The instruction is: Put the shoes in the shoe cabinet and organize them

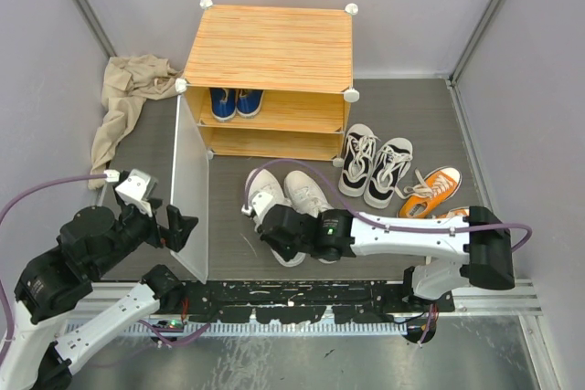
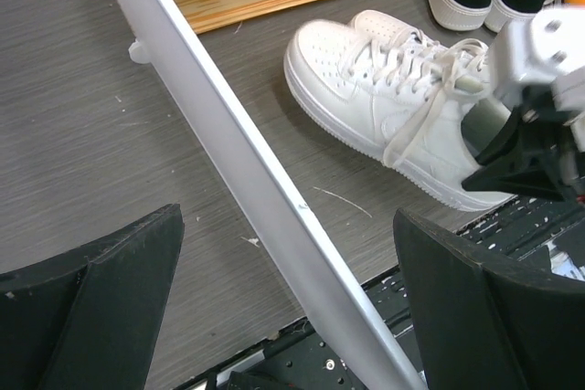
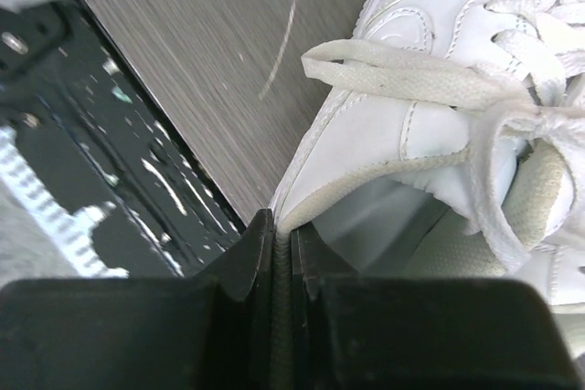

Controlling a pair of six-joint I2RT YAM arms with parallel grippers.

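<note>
Right wrist view showed the right gripper (image 3: 281,226) clamped on a white sneaker (image 3: 430,134) by its heel, likely for lifting, while the left gripper (image 1: 180,226), spread wide, straddled the cabinet door (image 1: 190,180).

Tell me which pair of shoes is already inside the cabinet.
The blue pair, on the upper shelf of the cabinet. The white pair, black high-tops and orange sneakers sit on the floor outside it.

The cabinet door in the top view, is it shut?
No, the door stands swung wide open, so the blue shoes inside the cabinet are in plain sight.
</note>
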